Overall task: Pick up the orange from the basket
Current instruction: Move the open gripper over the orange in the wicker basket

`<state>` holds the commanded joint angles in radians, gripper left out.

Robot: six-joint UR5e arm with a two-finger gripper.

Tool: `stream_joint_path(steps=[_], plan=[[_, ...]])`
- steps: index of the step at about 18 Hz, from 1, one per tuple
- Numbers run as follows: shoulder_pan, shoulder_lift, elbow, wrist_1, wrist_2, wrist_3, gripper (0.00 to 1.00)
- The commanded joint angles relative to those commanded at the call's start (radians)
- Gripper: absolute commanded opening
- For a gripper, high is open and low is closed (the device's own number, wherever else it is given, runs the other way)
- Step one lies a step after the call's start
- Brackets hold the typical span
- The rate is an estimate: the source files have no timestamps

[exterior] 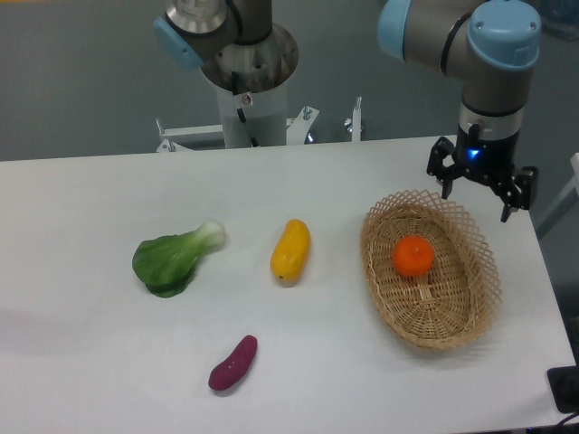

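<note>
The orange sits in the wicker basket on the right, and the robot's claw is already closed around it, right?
Not quite. The orange does sit in the basket, but the camera view shows the gripper open and empty, hanging above the basket's far rim, clear of the fruit.

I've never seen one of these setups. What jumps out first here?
Probably the bright orange sitting in the wicker basket on the table's right. Just above its far rim hangs the arm's black tool, fingers spread, touching nothing. To the left lie a yellow fruit, a leafy green and a purple sweet potato.
</note>
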<state>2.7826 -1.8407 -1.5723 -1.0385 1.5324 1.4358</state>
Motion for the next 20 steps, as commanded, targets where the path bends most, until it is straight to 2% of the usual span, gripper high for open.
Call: stream_joint_path(steps=[5, 10, 13, 17, 20], plan=[[-0.008, -0.014, -0.028, 0.037, 0.003, -0.012, 1.0], [-0.006, -0.015, -0.101, 0.095, 0.002, -0.017, 1.0], [-0.003, -0.052, -0.14, 0.175, 0.003, -0.009, 1.0], [-0.003, -0.092, -0.181, 0.206, 0.008, -0.015, 1.0], [0.0, -0.095, -0.21, 0.222, 0.014, -0.017, 1.0]])
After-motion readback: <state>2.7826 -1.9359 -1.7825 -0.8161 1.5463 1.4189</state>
